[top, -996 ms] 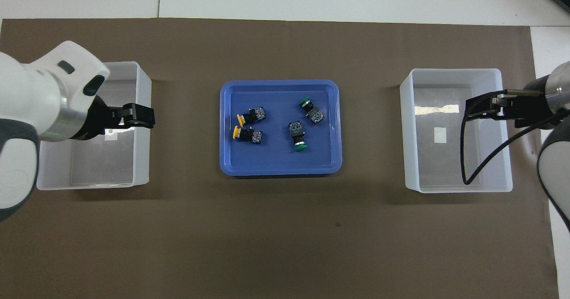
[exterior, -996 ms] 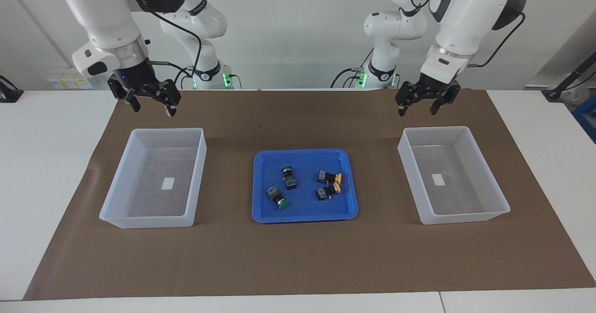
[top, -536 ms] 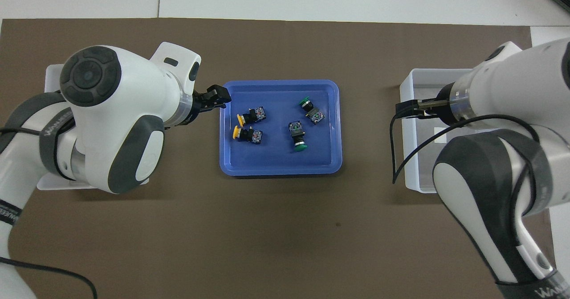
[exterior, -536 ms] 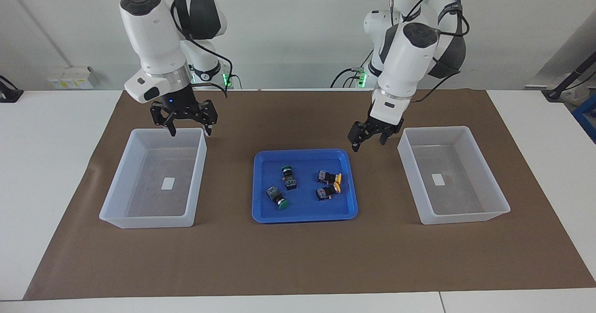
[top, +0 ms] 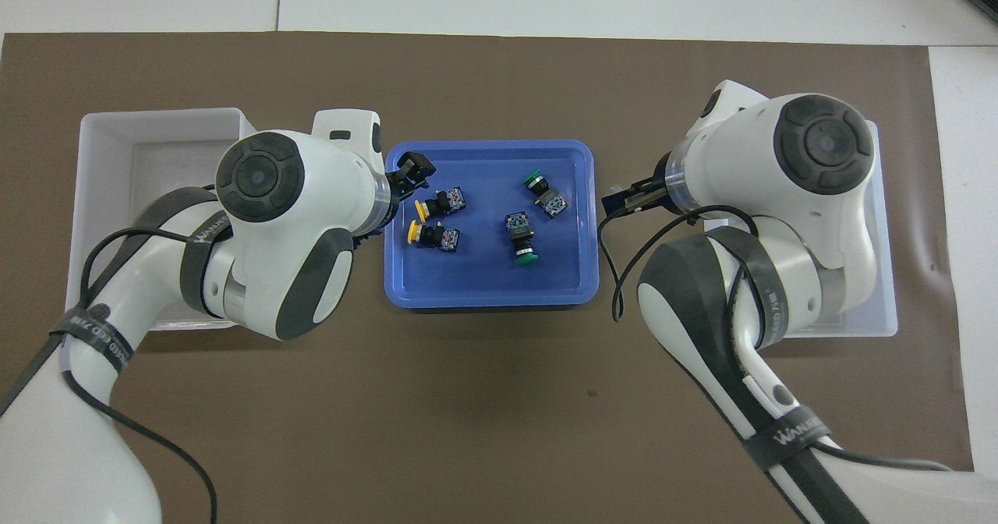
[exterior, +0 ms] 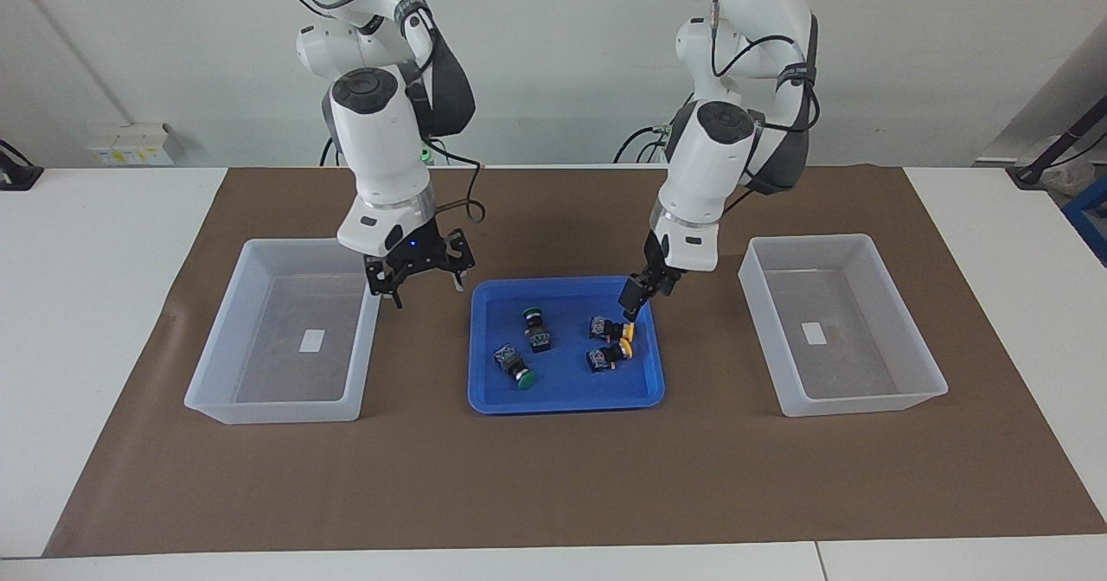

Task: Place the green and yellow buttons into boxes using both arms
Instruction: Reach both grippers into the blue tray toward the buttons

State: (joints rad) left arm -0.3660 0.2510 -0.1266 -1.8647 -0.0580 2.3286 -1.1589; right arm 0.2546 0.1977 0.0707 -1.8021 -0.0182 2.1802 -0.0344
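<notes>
Brown paper (exterior: 553, 477) covers the white surface (exterior: 86, 304) in the facing view, with a pale wall above it. At the middle lies a blue tray (exterior: 566, 399) holding all four buttons: two green buttons (exterior: 532, 326) (exterior: 515, 367) toward the right arm's end, two yellow buttons (exterior: 611, 329) (exterior: 609, 355) toward the left arm's end. One box (exterior: 281, 408) stands well apart from the tray at the right arm's end and the other box (exterior: 843, 404) at the left arm's end; each holds only a small white label. The right end effector (exterior: 419, 291) hangs with fingers spread and nothing between them, over the paper between its box and the tray. The left end effector (exterior: 631, 306) hangs well above the tray's edge by the yellow pair, touching nothing; its fingers stand apart (seen edge-on, so the gap is hard to make out).

From overhead, the left arm covers much of its box (top: 156, 126), and its end effector (top: 412, 177) shows over the tray (top: 491, 294) corner beside a yellow button (top: 438, 203); the second yellow button (top: 433, 235) lies just nearer the robots. The green ones (top: 546, 192) (top: 521, 237) lie toward the right arm's end. The right end effector (top: 616, 200) pokes out just beside the tray's rim, and the right arm hides most of its box (top: 881, 306).
</notes>
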